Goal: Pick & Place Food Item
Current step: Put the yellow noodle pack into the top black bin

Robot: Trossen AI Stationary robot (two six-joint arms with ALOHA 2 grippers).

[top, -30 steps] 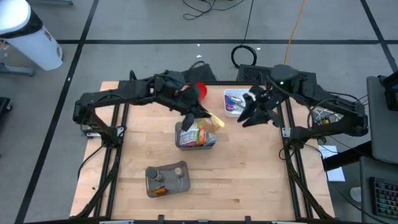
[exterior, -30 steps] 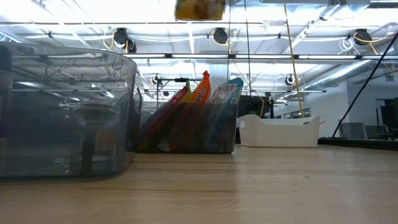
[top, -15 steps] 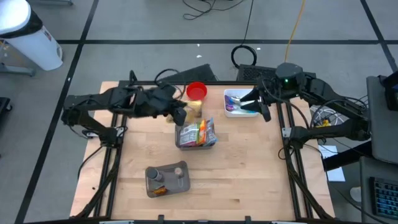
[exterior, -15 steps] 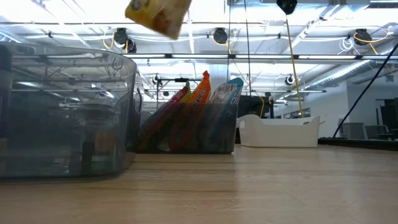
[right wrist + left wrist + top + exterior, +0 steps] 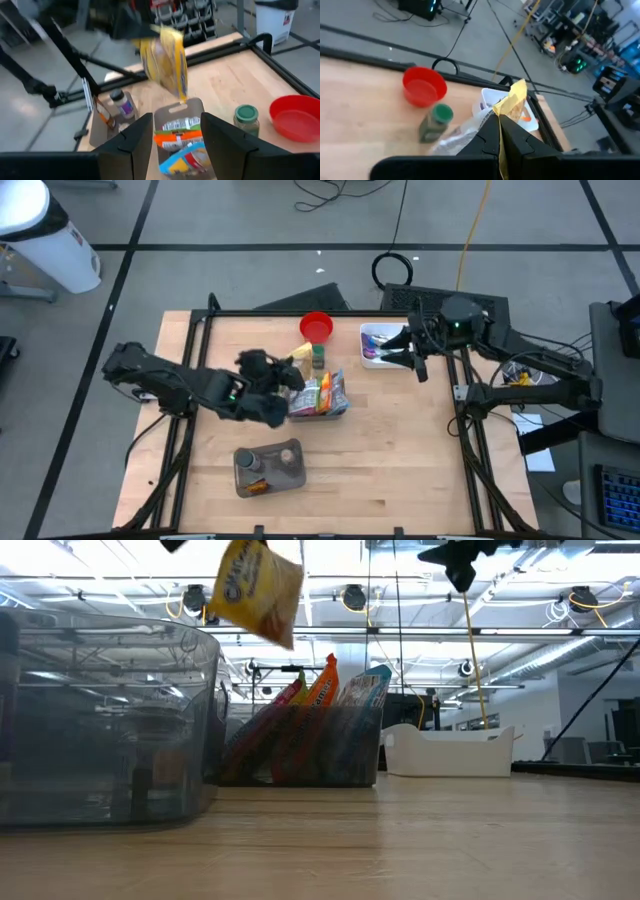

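Observation:
A yellow snack packet (image 5: pixel 255 585) hangs in the air, with my left gripper (image 5: pixel 287 372) shut on it, just left of the clear snack bin (image 5: pixel 318 396) that holds several upright packets. The right wrist view shows the packet (image 5: pixel 165 60) above that bin (image 5: pixel 181 131). My right gripper (image 5: pixel 408 352) hovers open beside the white tray (image 5: pixel 378 345) at the far right, nothing between its fingers (image 5: pixel 131 142). My left gripper pinches the packet's upper edge (image 5: pixel 506 112) between its two shut fingers (image 5: pixel 487 137). The packet (image 5: pixel 166 62) hangs below the hold, tilted, clear of the table and of the bin.
A red bowl (image 5: pixel 316 327) and a green-lidded jar (image 5: pixel 318 358) stand at the far middle, behind the snack bin. A grey bin with bottles (image 5: pixel 268 468) sits near the front. The white tray holds a few small items. Black frame rails run along the table's sides.
My left gripper has swung from above the snack bin's middle toward the table's left, sinking and rolling its wrist. The yellow packet went with it and now hangs lower and tilted. My right gripper has drawn back toward the white tray and sunk a little.

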